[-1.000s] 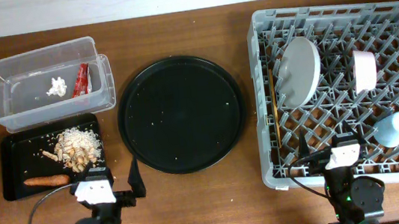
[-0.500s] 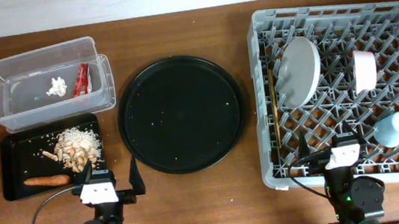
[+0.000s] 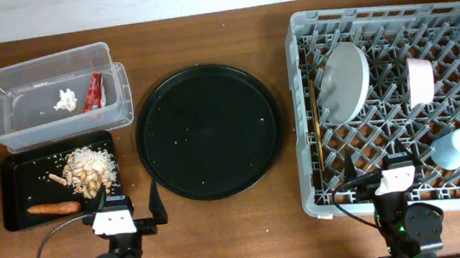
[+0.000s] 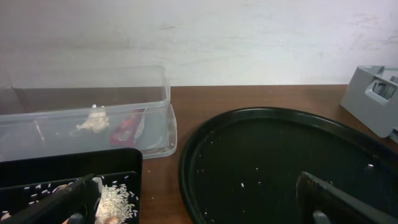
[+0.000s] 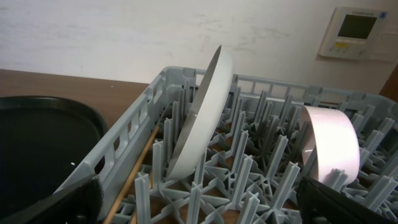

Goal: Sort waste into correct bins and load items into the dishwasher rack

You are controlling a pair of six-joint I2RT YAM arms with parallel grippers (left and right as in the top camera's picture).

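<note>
The red wrapper (image 3: pixel 93 91) and white tissue (image 3: pixel 65 100) lie in the clear tub (image 3: pixel 3 120). Food scraps (image 3: pixel 87 169) and the carrot (image 3: pixel 53 208) rest on the flat black tray (image 3: pixel 16 175). In the dishwasher rack (image 3: pixel 304 94) the grey plate (image 3: pixel 344 81) and white bowl (image 3: pixel 421 79) stand on edge, and the blue cup (image 3: pixel 456 148) lies near the front right. The chopsticks (image 5: pixel 134 177) lie along the rack's left wall. My left gripper (image 3: pixel 128 212) is open at the table's front, between the two trays. My right gripper (image 3: pixel 386 168) is open over the rack's front edge.
A large round black tray (image 3: pixel 209 131) with a few crumbs sits mid-table between the bins and the rack. Bare wooden table (image 3: pixel 225 234) shows along the front, and a white wall stands behind.
The left arm shifted slightly to the right, then held still. The right arm and all objects stayed put.
</note>
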